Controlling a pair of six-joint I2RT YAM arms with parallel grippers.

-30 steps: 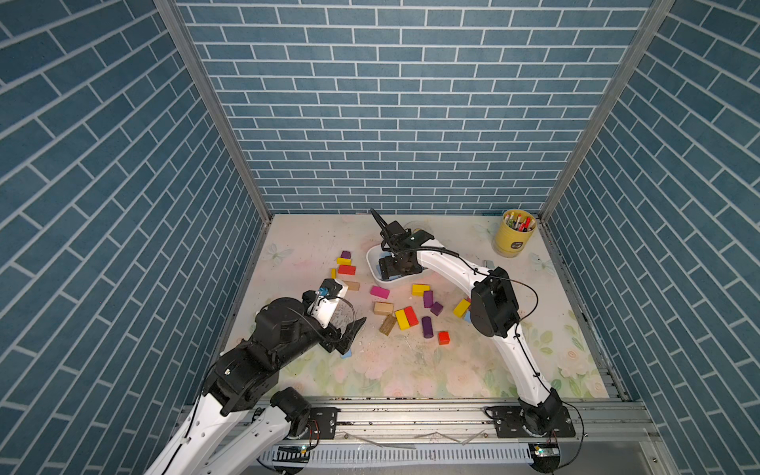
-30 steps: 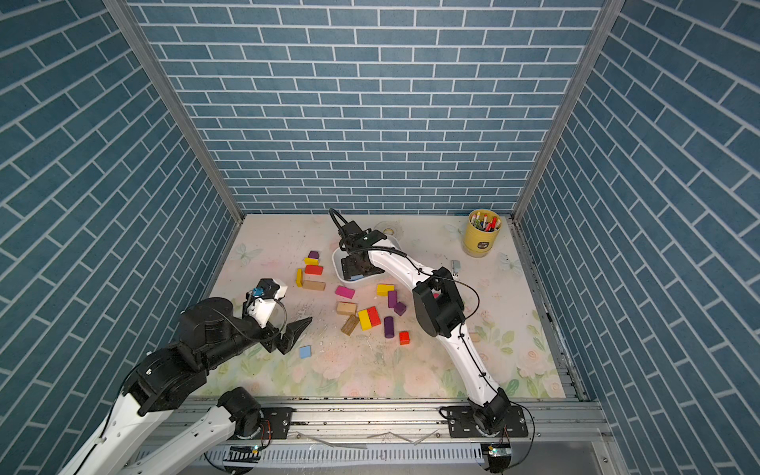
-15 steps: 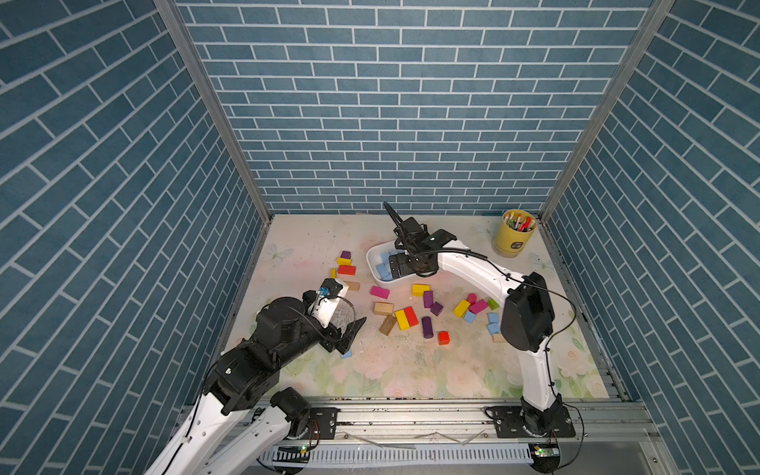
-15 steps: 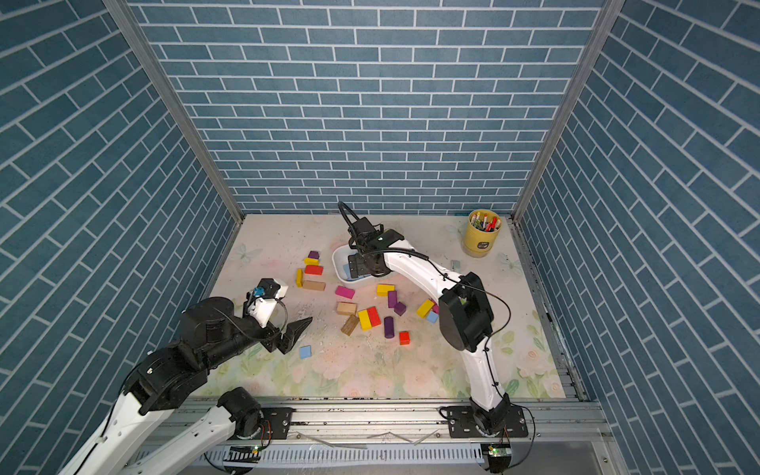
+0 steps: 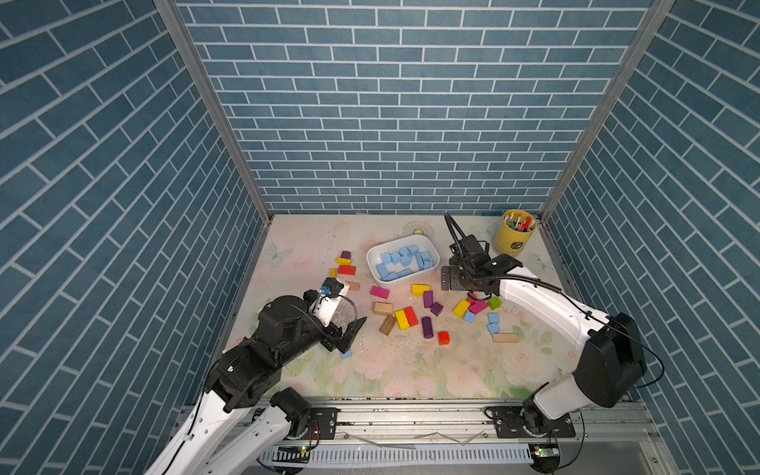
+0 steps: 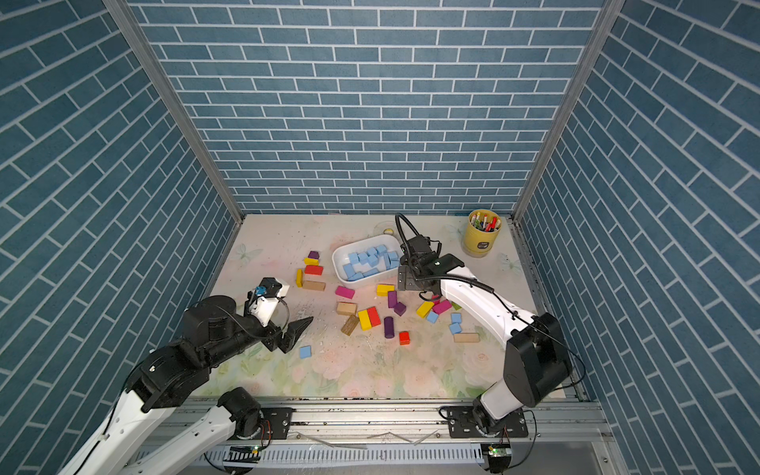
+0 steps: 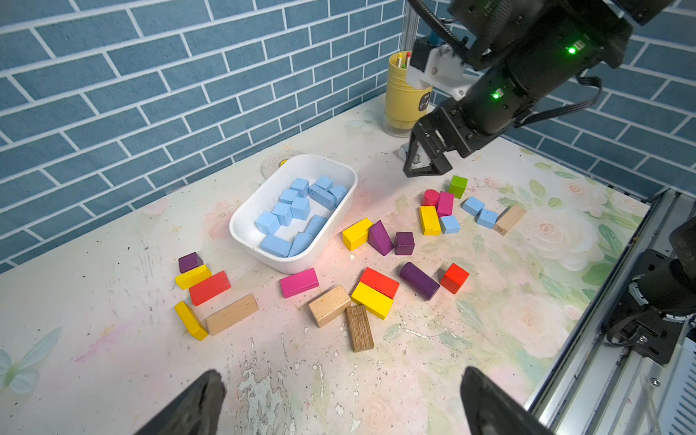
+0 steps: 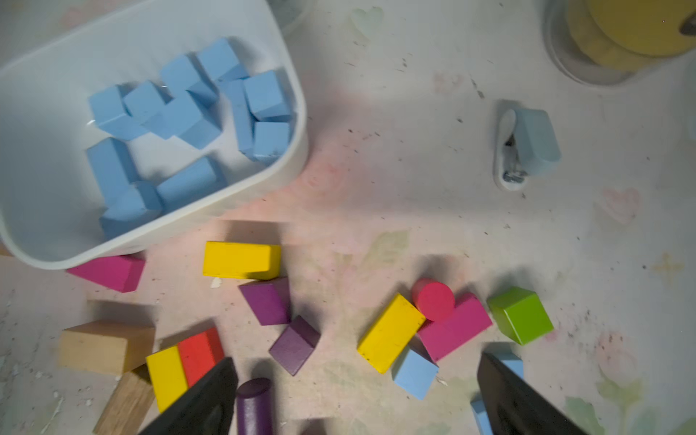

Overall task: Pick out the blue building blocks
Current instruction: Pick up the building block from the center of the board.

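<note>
1. Right pincer [image 5: 458, 286] spread, empty, beside white plastic tray [image 5: 371, 263] of matte light-blue blocks [image 5: 401, 261].
2. Three stray blue cubes [image 5: 493, 318] toward its arm's base, nearest.
3. Left pincer [image 6: 294, 331] spread; lone blue cube [image 6: 305, 352] just beside.

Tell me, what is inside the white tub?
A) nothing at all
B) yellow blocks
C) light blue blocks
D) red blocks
C: the white rectangular plastic tub holds a heap of matte light sky-blue building blocks, and no other colour shows inside it.
</note>
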